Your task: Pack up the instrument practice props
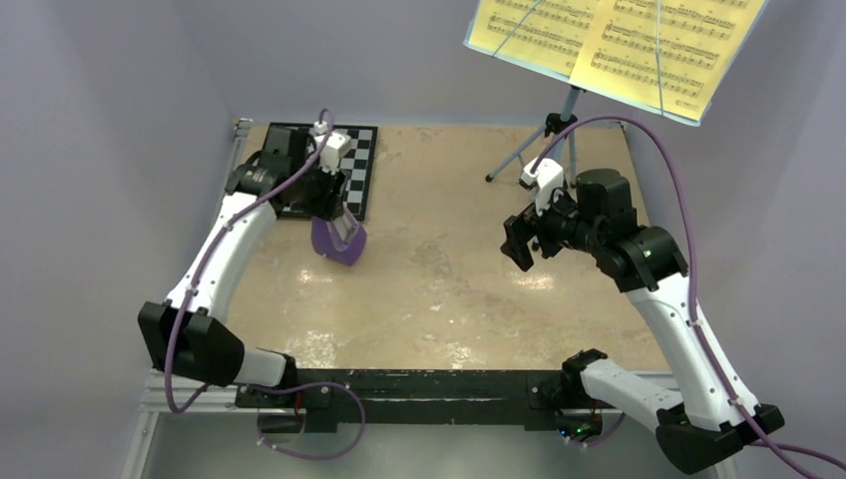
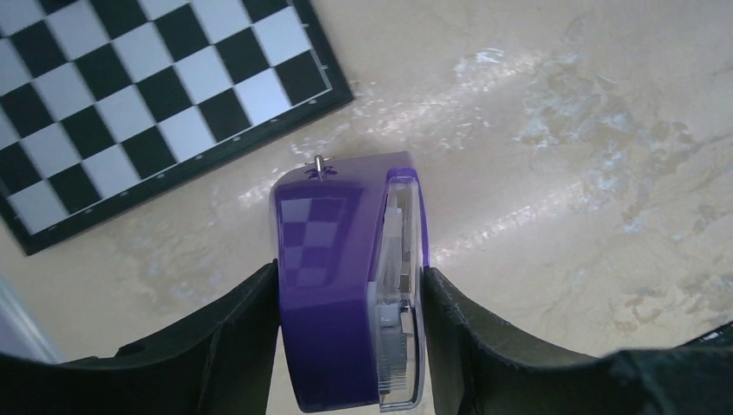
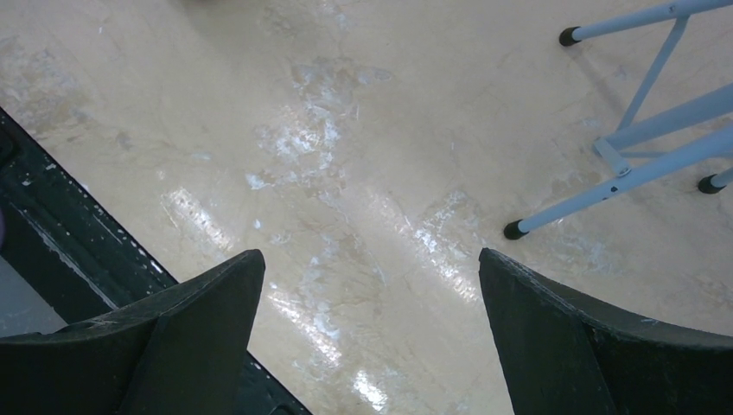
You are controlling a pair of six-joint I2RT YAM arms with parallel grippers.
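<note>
The purple metronome (image 2: 333, 285) hangs above the beige table between my left gripper's (image 2: 350, 285) two black fingers, which press its purple back and its clear front. From above, the metronome (image 1: 336, 239) sits just off the checkerboard's near corner, with the left gripper (image 1: 334, 222) shut on it. The yellow sheet of music (image 1: 609, 45) rests on the light blue music stand (image 1: 559, 125) at the back right. My right gripper (image 3: 372, 277) is open and empty over bare table, near the music stand's legs (image 3: 640, 164); seen from the top camera, the right gripper (image 1: 519, 242) points left at mid-table.
A black-and-white checkerboard (image 1: 354, 170) lies at the back left, its corner (image 2: 156, 104) close behind the metronome. The table's dark front edge (image 3: 52, 216) runs along the near side. Purple cables loop over both arms.
</note>
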